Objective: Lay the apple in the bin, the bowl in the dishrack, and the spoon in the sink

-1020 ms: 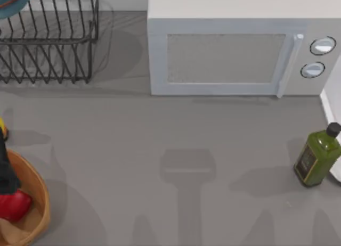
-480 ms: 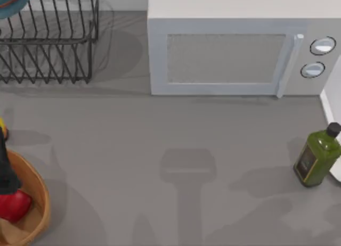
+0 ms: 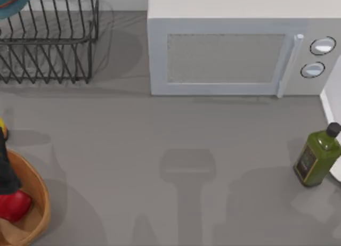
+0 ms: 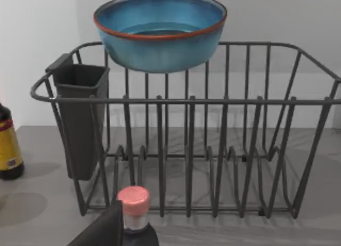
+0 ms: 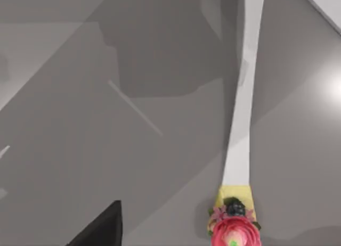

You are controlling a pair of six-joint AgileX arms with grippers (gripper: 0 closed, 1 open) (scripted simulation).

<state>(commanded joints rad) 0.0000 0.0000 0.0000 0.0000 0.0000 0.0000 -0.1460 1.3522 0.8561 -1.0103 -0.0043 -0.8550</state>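
- One dark finger of the left gripper [image 4: 106, 231] shows, and I cannot tell whether the gripper is open or closed
- Close under the left arm [image 3: 6, 171], the apple [image 3: 13, 204] lies in the bin [image 3: 41, 201]
- Just ahead of that gripper stands a pink-capped shaker [image 4: 133, 206], and beyond it the dishrack [image 4: 186, 150], with the bowl [image 4: 160, 30] up at its far top rim
- The right gripper [image 5: 101, 230] hangs over grey table; the spoon [image 5: 240, 129] stretches away beside it, flowered end nearest, and I cannot tell whether it is gripped

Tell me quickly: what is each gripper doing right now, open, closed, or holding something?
Left gripper: cannot be told; it faces the dishrack.
Right gripper: cannot be told.
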